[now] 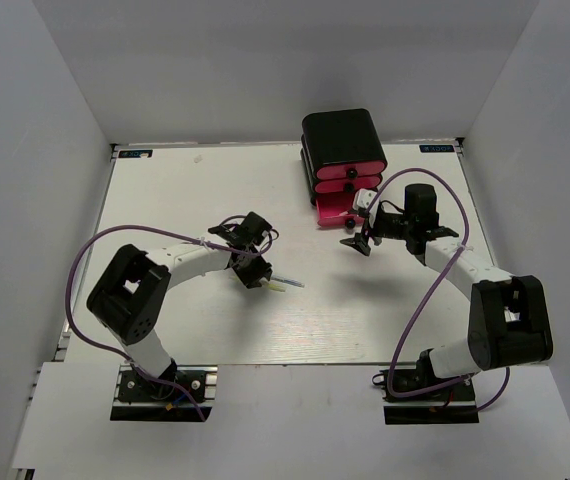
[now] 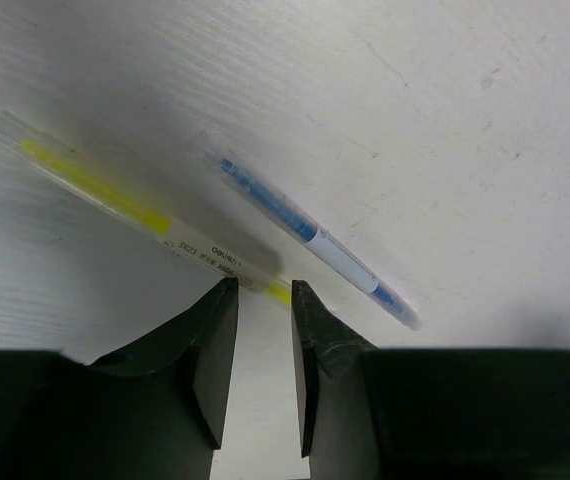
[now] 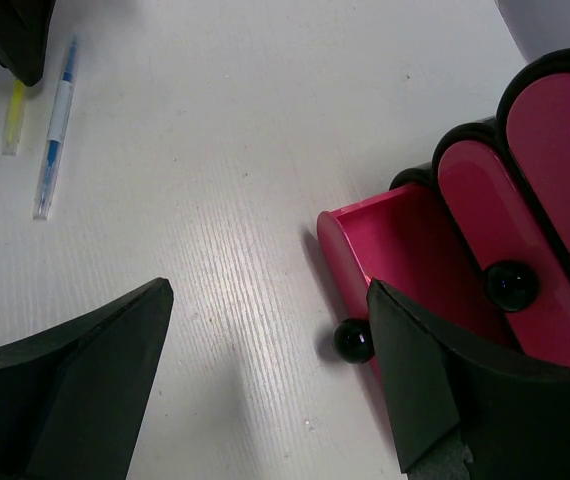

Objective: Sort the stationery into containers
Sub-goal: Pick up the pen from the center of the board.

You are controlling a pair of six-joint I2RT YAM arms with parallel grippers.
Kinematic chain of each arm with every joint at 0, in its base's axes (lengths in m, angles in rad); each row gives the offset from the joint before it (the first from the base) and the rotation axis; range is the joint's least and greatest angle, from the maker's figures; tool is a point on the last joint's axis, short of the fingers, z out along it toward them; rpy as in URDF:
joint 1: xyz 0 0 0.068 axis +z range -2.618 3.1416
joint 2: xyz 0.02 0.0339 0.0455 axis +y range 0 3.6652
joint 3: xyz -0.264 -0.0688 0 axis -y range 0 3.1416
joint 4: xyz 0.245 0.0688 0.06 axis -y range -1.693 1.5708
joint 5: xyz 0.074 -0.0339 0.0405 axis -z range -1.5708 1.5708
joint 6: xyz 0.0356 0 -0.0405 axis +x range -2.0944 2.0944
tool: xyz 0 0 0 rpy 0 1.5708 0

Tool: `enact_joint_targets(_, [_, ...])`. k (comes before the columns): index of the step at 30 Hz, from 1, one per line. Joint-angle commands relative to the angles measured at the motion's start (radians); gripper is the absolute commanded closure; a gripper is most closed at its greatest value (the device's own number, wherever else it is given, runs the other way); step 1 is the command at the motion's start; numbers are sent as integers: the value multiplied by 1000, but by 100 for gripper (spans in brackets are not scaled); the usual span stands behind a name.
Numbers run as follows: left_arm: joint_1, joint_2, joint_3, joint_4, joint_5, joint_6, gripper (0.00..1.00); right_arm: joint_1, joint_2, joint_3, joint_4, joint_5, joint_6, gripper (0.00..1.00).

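Observation:
A yellow highlighter [image 2: 115,195] and a blue pen [image 2: 310,240] lie side by side on the white table. My left gripper [image 2: 262,290] is low over them, its jaws narrowly open, with the highlighter's near end between the fingertips. The pens show in the top view [image 1: 283,285] just right of the left gripper [image 1: 256,277]. The black cabinet [image 1: 343,135] stands at the back with three pink drawers. The bottom drawer [image 3: 405,240] is pulled out and looks empty. My right gripper [image 3: 270,290] is wide open and empty beside that drawer's black knob [image 3: 353,342].
The two upper drawers [image 3: 505,220] are closed, each with a black knob. The right arm [image 1: 465,270] curves in from the right, its purple cable looping above the table. The pens also show far left in the right wrist view [image 3: 53,130].

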Motion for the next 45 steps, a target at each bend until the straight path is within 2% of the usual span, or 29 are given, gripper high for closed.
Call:
enact_joint_targets(1, [4,-24,-3,-28,12,6,61,-1,-21,-1,18,-26,11,16])
enact_joint_targets(8, [4,37,17,-28,32,6,55,-2,-24,-4,14,-26,12,16])
enact_joint_targets(14, [4,87,49,-46,55,15,55,1,-35,-14,12,-23,12,16])
enact_joint_targets(17, [13,87,49,-46,55,15,62,2,-38,-21,12,-25,11,16])
enact_joint_targets(22, [13,96,49,-68,55,15,86,-2,-38,-18,9,-28,15,16])
enact_joint_targets(25, [13,68,49,-92,55,15,94,-2,-43,-18,8,-28,15,16])
enact_joint_targets(29, [13,1,49,-120,34,15,98,-5,-46,-20,3,-28,14,16])
enact_joint_targets(32, [13,-62,40,-129,3,15,100,-5,-49,-24,11,-28,20,10])
enact_joint_targets(36, [2,-117,97,-79,-63,130,100,-4,-44,-34,78,18,95,10])
enact_joint_targets(38, [2,-130,133,-13,-63,215,100,-5,-35,-32,135,90,225,10])
enact_joint_targets(40, [2,-130,176,45,-28,356,100,-8,-3,26,111,158,303,10])
enact_joint_targets(42, [-7,-118,212,131,4,488,100,-24,20,48,54,179,314,10])
enact_joint_targets(44, [-7,-107,235,200,88,571,100,-33,19,52,54,187,348,35])
enact_joint_targets(45, [-7,-90,245,260,136,640,100,-42,17,52,52,198,372,52])
